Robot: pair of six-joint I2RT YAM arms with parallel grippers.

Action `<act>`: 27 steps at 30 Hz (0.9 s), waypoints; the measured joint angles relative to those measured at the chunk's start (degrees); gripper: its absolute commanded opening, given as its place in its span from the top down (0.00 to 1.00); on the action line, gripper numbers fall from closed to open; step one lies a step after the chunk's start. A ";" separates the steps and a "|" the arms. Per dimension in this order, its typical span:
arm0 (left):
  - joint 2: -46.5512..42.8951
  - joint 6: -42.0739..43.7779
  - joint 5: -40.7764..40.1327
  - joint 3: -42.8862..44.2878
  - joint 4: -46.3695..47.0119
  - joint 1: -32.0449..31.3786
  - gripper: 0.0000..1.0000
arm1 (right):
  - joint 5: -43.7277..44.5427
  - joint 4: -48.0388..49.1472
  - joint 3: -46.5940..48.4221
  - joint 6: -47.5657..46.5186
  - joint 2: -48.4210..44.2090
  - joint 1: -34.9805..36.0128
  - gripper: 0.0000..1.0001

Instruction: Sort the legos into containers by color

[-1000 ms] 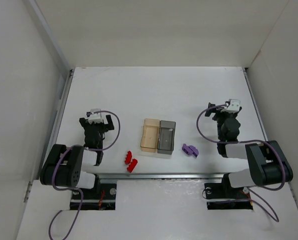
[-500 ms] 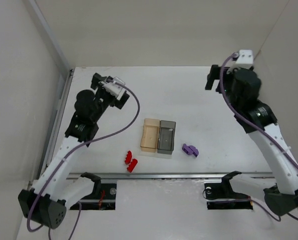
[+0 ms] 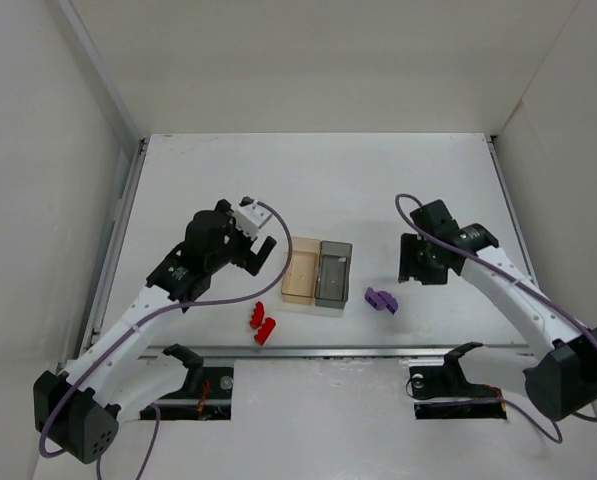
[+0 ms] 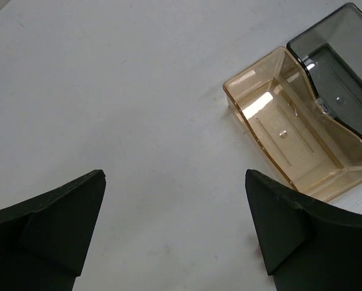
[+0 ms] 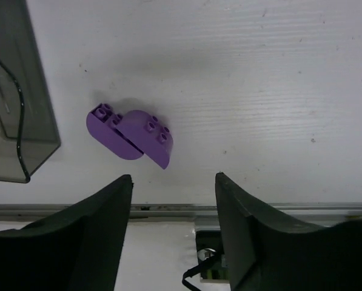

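My right arm has swung down, and my claw, partly open, hovers near two touching purple legos on the desk beside the grey container, probably light, stiff and slick, best pinched across flat sides.

The two joined containers are set side by side on the tabletop, towards its front edge. The first pair of legos is found left of the containers and nearer the front edge, close together. The second pair of legos is laid just right of the containers, pressed against each other. The left gripper is held just left of the containers, and the right gripper right of them, beyond the second pair.
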 measured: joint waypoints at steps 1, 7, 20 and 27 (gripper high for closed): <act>-0.39 -0.48 -0.57 -0.02 0.37 0.00 0.01 | -0.04 -0.15 -0.07 0.59 -0.07 0.15 0.43; -1.16 -1.95 -4.42 -0.83 2.34 0.02 0.01 | -0.42 -1.36 -1.68 3.41 7.19 4.20 0.39; -1.46 -2.23 -8.83 -1.84 4.90 0.02 0.01 | 4.15 -2.71 1.18 4.76 26.51 11.82 0.33; -1.46 -2.16 -9.68 -1.84 5.99 0.02 0.01 | 6.38 -1.46 5.27 2.05 32.22 11.96 0.41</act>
